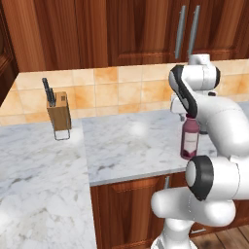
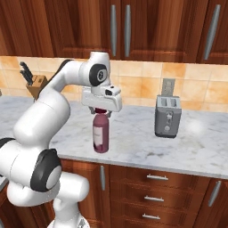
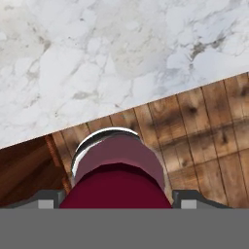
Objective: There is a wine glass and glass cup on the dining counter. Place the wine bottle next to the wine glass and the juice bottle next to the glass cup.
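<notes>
Marble tabletop (image 1: 126, 146) backed by tan tiles carries a knife block (image 1: 59, 112) in the left base view, and the juice bottle (image 1: 189, 138) hangs upright off its front edge. From the right, the pincer (image 2: 101, 111) grips the bottle's cap, a toaster (image 2: 167, 116) well apart. Hand view: both fingertips (image 3: 46, 200) flank the maroon cap (image 3: 119, 168).

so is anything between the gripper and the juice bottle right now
Nothing visible. The gripper sits directly over the juice bottle, its fingers at the maroon cap, and the hand view shows a fingertip on either side of the bottle top. The toaster and knife block stand well aside.
</notes>
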Controlling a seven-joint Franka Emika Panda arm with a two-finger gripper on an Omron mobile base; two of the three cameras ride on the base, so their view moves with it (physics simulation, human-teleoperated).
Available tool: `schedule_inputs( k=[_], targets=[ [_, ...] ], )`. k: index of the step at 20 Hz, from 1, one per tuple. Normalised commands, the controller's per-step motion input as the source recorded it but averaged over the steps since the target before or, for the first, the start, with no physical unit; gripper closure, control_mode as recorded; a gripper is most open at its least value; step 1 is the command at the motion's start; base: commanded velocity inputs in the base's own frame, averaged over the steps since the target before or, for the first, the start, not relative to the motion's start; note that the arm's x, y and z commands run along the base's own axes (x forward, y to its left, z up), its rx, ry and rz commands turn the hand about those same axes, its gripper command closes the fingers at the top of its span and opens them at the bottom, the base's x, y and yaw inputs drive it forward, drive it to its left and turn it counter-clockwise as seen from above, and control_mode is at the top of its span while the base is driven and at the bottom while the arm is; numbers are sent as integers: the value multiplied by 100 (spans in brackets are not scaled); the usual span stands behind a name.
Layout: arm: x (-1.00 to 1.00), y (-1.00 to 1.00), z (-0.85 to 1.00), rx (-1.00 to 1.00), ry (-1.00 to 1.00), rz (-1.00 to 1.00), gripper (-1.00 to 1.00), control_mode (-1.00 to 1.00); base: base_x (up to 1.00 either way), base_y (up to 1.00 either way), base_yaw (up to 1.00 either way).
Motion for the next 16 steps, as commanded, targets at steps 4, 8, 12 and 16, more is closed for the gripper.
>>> schedule_inputs(
  k=[4, 8, 12, 16],
  targets=[
    [0, 0, 0, 0, 0, 0, 100, 100, -1, 0, 0],
    [0, 0, 0, 0, 0, 0, 100, 100, -50, -4, -4],
    [0, 0, 0, 0, 0, 0, 100, 100, -61, -29, -13],
    [0, 0, 0, 0, 0, 0, 100, 100, -36, -68, -5]
  ],
)
